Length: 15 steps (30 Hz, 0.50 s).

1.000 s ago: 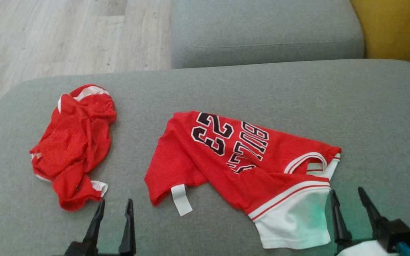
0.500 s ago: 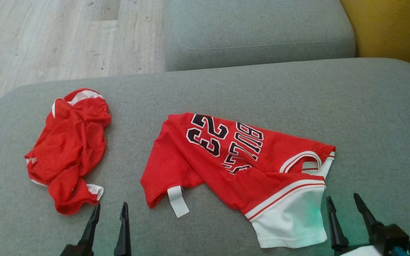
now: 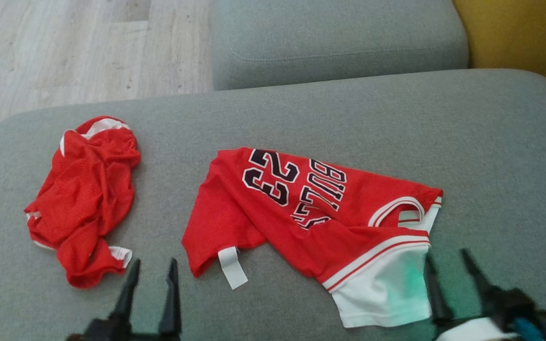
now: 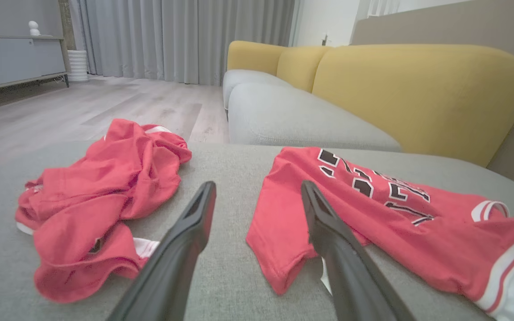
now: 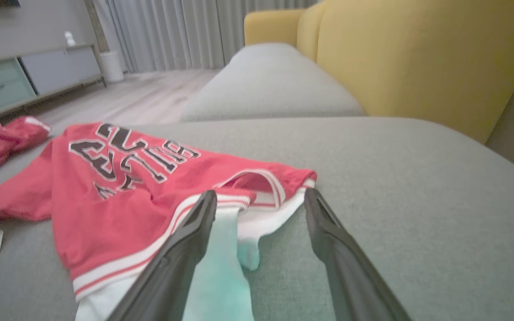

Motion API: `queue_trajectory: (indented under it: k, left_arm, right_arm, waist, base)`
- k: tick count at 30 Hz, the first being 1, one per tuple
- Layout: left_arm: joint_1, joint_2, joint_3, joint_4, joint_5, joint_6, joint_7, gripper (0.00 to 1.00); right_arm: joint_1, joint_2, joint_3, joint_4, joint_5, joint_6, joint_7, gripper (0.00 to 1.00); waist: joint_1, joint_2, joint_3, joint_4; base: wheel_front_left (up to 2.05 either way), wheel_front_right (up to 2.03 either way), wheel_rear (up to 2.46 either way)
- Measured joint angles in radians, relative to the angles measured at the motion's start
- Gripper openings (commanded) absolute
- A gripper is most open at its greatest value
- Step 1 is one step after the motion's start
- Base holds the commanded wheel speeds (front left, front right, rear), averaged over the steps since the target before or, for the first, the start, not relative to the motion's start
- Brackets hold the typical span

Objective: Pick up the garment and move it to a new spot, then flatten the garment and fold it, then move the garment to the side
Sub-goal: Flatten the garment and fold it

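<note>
Garment: the jersey (image 3: 311, 208) (number 23) lies on the grey cushion (image 3: 491, 142), middle.
Left tool (image 3: 154, 263): open, empty, between jersey and crumpled red cloth (image 3: 83, 199).
Right tool (image 3: 446, 255): open, empty, beside the jersey's white part.

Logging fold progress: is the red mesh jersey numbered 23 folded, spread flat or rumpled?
Rumpled: the red jersey numbered 23 lies skewed on the grey fabric cushion, a fold covering part of its lettering.
</note>
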Motion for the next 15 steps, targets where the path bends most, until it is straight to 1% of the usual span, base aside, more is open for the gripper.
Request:
queue_trajectory:
  k: [3,4,5,8,15]
  left_arm:
    - [-0.001,-0.001,-0.03,0.088,0.0,0.0,0.007,1.0]
    - [-0.001,-0.001,-0.03,0.088,0.0,0.0,0.007,1.0]
    - [-0.004,-0.001,-0.042,0.117,0.0,-0.001,0.025,1.0]
    - [-0.04,-0.001,-0.065,0.191,0.0,-0.018,0.06,1.0]
    - [-0.177,0.002,-0.094,0.303,-0.008,-0.034,0.101,1.0]
  right_arm:
    - [0.002,0.001,0.048,-0.002,-0.024,0.0,0.104,1.0]
    - [0.002,0.001,0.048,-0.002,-0.024,0.0,0.104,1.0]
    - [0.004,0.001,0.058,-0.001,-0.031,0.0,0.138,1.0]
    - [0.008,0.001,0.071,0.011,-0.068,0.0,0.226,1.0]
    - [0.006,0.001,0.069,0.055,-0.069,0.0,0.326,1.0]
  waist:
    - [0.0,0.0,0.01,-0.008]
    - [0.0,0.0,0.01,-0.008]
    - [0.0,0.0,0.015,-0.01]
    - [0.0,0.0,0.036,-0.013]
    - [0.0001,0.0,0.08,-0.017]
  base:
    - [0.0,0.0,0.0]
    - [0.0,0.0,0.0]
    - [0.0,0.0,0.0]
    - [0.0,0.0,0.0]
    - [0.0,0.0,0.0]
